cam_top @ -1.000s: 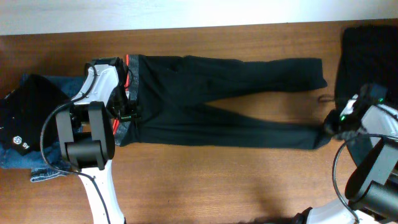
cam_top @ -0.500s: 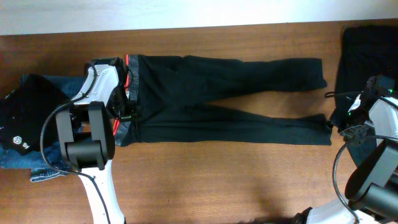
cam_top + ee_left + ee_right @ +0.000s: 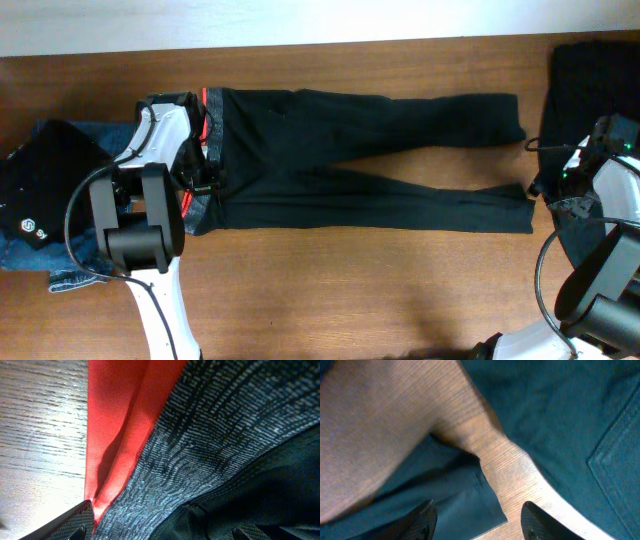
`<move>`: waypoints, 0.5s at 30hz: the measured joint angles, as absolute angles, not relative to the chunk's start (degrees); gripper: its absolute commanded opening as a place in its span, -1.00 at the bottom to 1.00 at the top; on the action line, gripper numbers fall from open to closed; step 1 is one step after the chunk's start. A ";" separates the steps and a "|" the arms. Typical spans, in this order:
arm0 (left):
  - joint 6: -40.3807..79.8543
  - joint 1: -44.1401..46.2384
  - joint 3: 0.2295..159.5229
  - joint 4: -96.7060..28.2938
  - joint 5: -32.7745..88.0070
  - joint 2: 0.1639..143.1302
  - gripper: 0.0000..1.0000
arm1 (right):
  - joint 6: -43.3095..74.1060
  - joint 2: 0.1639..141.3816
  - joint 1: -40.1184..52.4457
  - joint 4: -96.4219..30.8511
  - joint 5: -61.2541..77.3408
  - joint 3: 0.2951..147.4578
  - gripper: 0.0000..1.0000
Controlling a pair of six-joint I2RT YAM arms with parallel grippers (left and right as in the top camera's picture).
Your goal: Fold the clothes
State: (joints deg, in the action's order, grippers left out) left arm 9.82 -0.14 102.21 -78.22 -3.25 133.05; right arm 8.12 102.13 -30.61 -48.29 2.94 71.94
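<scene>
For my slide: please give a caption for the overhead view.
Black trousers spread flat; left gripper at waistband, right gripper beside cuff.

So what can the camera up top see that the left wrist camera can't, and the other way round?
Only the overhead view shows the whole black trousers lying flat with both legs pointing right, the left arm, the right arm, the blue jeans and a black garment at the far right. Only the left wrist view shows the tiny knit lines in the grey band and the folds in the red-orange strip. Both show the trousers' waistband and the wooden table.
</scene>
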 measured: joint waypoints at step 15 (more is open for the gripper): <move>9.82 -0.14 102.21 -78.22 -3.22 133.05 0.66 | 4.58 110.59 -30.61 -39.13 10.17 71.90 0.00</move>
State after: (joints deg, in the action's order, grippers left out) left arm 9.82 -0.14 102.21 -78.22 -3.22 133.05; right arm 4.58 110.59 -30.61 -39.13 10.17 71.90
